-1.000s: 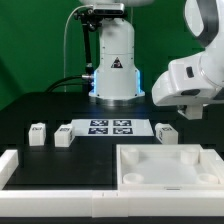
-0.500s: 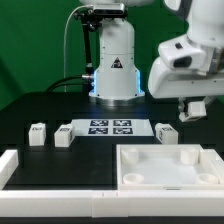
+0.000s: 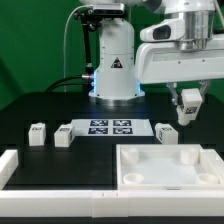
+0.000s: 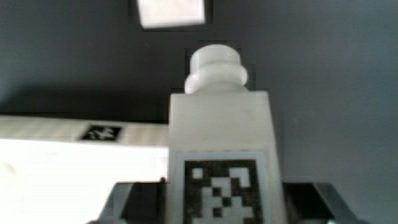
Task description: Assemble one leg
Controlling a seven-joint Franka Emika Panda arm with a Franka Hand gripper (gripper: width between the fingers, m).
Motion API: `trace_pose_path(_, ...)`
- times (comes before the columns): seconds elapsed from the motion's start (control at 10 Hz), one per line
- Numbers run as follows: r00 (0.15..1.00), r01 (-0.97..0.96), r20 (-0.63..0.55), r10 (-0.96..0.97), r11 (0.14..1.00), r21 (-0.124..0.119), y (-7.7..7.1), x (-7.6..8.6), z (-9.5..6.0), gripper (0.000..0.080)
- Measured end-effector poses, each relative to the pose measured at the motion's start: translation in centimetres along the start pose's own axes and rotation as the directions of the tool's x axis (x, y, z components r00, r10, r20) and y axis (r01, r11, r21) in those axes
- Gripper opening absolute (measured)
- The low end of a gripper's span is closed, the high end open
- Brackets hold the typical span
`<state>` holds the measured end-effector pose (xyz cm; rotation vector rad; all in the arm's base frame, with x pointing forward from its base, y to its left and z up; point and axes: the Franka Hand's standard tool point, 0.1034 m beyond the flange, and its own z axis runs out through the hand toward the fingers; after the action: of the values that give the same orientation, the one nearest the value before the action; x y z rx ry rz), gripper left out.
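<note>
**The leg** (image 4: 222, 130): a stubby white block with a rounded peg at its far end and a black-and-white tag (image 4: 222, 192) on the face toward the wrist camera. It sits between the two dark fingers (image 4: 135, 203) of the gripper (image 4: 222, 205). I read the jaws as closed down to the block's width, one finger pressed on each side.

In the exterior view the gripper (image 3: 188, 102) hangs at the right of the frame, just above mid-height. The leg (image 3: 186, 116) points downward, clear of the black table (image 3: 30, 115).

**Edges and room.** Below and to the left of the held piece in the frame, a loose leg (image 3: 165, 131) stands just beside the right end of the marker board (image 3: 110, 127). I cannot tell how far apart in depth it and the gripper are. The large white square part with recessed corners (image 3: 165, 172) fills the lower right, and its back rim lies under the gripper in the frame. A white L-shaped rail (image 3: 12, 165) closes the lower left and runs along the bottom edge. The arm's base (image 3: 115, 60) stands at upper centre, behind the marker board.

**Count.**
- Legs: four. One is held and one is the loose leg already noted. A middle leg (image 3: 64, 135) and a leftmost leg (image 3: 38, 132) stand to the left of the marker board.
- Marker board: one, bearing four tags.
- Square part: one.

The wrist view also shows a white block (image 4: 173, 12) beyond the peg, cut off by the frame edge. An edge of the square part (image 4: 54, 128) appears there too.
</note>
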<state>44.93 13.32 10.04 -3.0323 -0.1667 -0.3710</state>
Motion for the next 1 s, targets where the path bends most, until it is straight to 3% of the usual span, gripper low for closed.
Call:
trace_pose_path(0.2,0.991,0.03,-0.134,-0.027,0.999,0.019,-0.2,0.4,0.0,0.029)
trace_pose_path(0.5,0.978,0.11,-0.176,-0.11,0.994,-0.01,1.7,5.1,0.5,0.029)
trace_pose_path(0.8,0.969,0.151,-0.191,-0.154,0.988,-0.034,3.7,8.7,1.1,0.0291)
trace_pose_path(1.0,0.97,0.153,-0.188,-0.156,0.988,-0.033,3.6,8.5,1.2,0.0291)
